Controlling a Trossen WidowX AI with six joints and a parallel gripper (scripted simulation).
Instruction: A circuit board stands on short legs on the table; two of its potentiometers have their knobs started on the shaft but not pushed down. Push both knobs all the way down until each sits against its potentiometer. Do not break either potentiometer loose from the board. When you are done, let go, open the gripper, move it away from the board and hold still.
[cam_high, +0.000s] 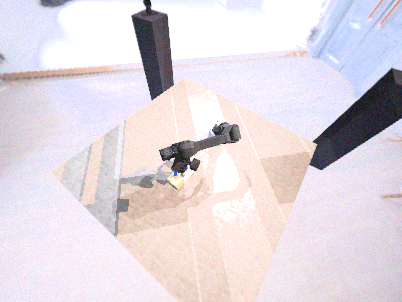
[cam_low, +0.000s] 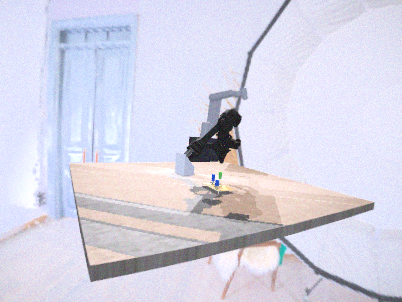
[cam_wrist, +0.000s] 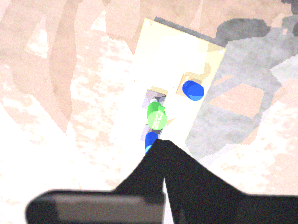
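Note:
The pale yellow circuit board (cam_high: 176, 184) (cam_wrist: 170, 55) (cam_low: 223, 189) stands on the table. One blue knob (cam_wrist: 193, 90) is near the board's long edge in the wrist view. A green knob (cam_wrist: 157, 117) (cam_low: 220, 175) is near the middle, with some shaft showing at its base. A second blue knob (cam_wrist: 150, 141) is beside the green one, partly hidden by the fingertips. In the exterior view, one blue knob (cam_low: 213, 177) stands raised and the other blue knob (cam_low: 217, 183) looks lower. My gripper (cam_wrist: 161, 145) (cam_low: 221, 161) is shut and empty, above the knobs and touching none.
The arm (cam_high: 210, 142) (cam_low: 212, 134) reaches over the wooden table (cam_high: 155, 250) (cam_low: 150, 185) from its base. A light grey block (cam_low: 184, 165) is at the arm's base. Dark shadows and patches lie around the board.

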